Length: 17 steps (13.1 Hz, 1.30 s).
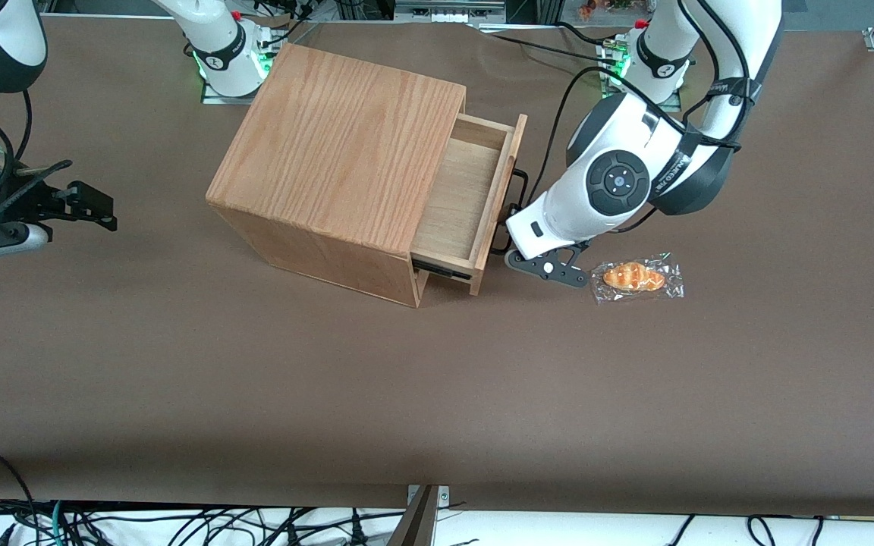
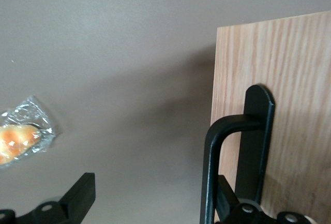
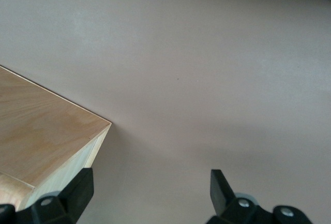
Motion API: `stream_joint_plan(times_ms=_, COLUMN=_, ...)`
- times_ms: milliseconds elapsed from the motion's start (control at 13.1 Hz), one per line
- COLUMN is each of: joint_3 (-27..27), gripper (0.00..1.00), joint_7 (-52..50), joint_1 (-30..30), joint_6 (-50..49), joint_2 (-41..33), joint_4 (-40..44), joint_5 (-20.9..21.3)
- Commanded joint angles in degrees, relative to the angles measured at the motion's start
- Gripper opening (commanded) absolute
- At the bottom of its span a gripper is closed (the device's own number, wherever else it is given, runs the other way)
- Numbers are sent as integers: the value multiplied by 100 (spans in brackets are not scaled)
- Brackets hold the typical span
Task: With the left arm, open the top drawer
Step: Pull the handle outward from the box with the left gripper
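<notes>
The top drawer (image 1: 461, 199) of the oak-grain wooden box (image 1: 338, 144) stands partly pulled out, and its inside is bare. A thin black bar handle (image 1: 520, 184) (image 2: 209, 172) sits on its front panel (image 2: 289, 79). My left arm's gripper (image 1: 514, 232) (image 2: 153, 203) is right in front of that panel, low by the handle, and it is open wide. One finger (image 2: 224, 195) sits in the gap between the bar and the panel. The other finger (image 2: 78, 197) hangs over the bare table, well apart from the handle.
A small croissant in a clear wrapper (image 1: 636, 277) (image 2: 18, 137) lies on the brown table close beside the gripper, toward the working arm's end. Black cables (image 1: 558, 114) run from the arm's base past the drawer's front.
</notes>
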Motion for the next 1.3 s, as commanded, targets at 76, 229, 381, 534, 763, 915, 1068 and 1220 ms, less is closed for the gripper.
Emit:
stream_joint_plan(times_ms=76, joint_3=16, gripper=100, joint_7=280, joint_1=185, joint_6=-197, joint_2=-56, joint_4=80, joint_5=152)
stream_joint_plan(times_ms=229, joint_3=16, gripper=100, joint_7=315, joint_1=220, joint_6=-284, joint_2=-91, joint_4=62, joint_5=152)
stream_joint_plan(times_ms=381, joint_3=8, gripper=100, joint_7=525, joint_1=343, joint_6=-364, joint_2=-100, joint_4=54, joint_5=152)
stream_joint_plan(times_ms=534, joint_3=8, gripper=100, joint_7=544, joint_1=343, joint_6=-382, joint_2=-118, joint_4=53, joint_5=143)
stream_joint_plan(times_ms=763, joint_3=8, gripper=100, joint_7=658, joint_1=396, joint_6=-461, joint_2=-127, joint_4=53, joint_5=143)
stream_joint_plan(times_ms=915, joint_3=8, gripper=100, joint_7=667, joint_1=431, joint_6=-469, joint_2=-127, joint_4=53, joint_5=143)
stream_joint_plan(times_ms=1068, joint_3=8, gripper=100, joint_7=667, joint_1=466, joint_6=-487, joint_2=-127, joint_4=53, joint_5=143)
stream_joint_plan(times_ms=1220, joint_3=8, gripper=100, joint_7=667, joint_1=466, joint_6=-513, joint_2=-127, joint_4=53, joint_5=143)
